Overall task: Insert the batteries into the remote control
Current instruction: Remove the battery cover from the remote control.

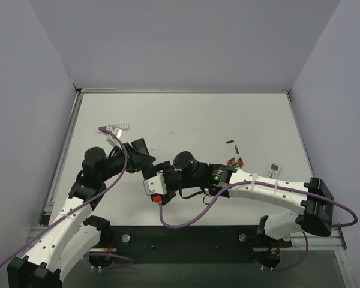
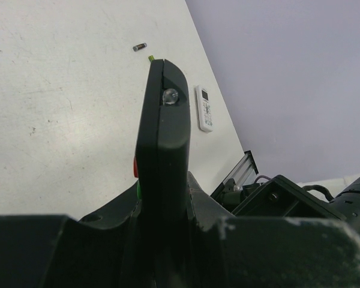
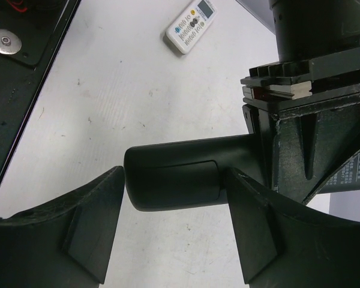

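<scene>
Gripping the remote control [image 2: 162,138] near its middle, the left hand [image 2: 162,231] is clenched on its two broad faces and holds it off the table [image 1: 186,114], with the far end jutting toward the right hand [image 3: 175,175]. That hand is released, its fingers [image 3: 90,222] spread on either side of the free end without clearly touching it. The remote looks like stiff, light, smooth plastic, so it could slip or twist in a pinch; a hold across the broad faces, clear of the back panel, seems safest. The batteries [image 1: 234,161] lie in a small cluster on the table well to the right of both hands, with a stray battery [image 1: 230,142] a little beyond them. They should be hard, light and apt to roll, best pinched across the middle. Farther right sits a small white remote [image 1: 274,170]. Only the overhead view shows the cluster and how far it lies from the hands, though there the arms hide part of the black remote. The left wrist view alone shows the clear bulb [image 2: 170,96] at its tip. The right wrist view alone shows a seam [image 3: 216,175] across its back, perhaps the battery cover.
</scene>
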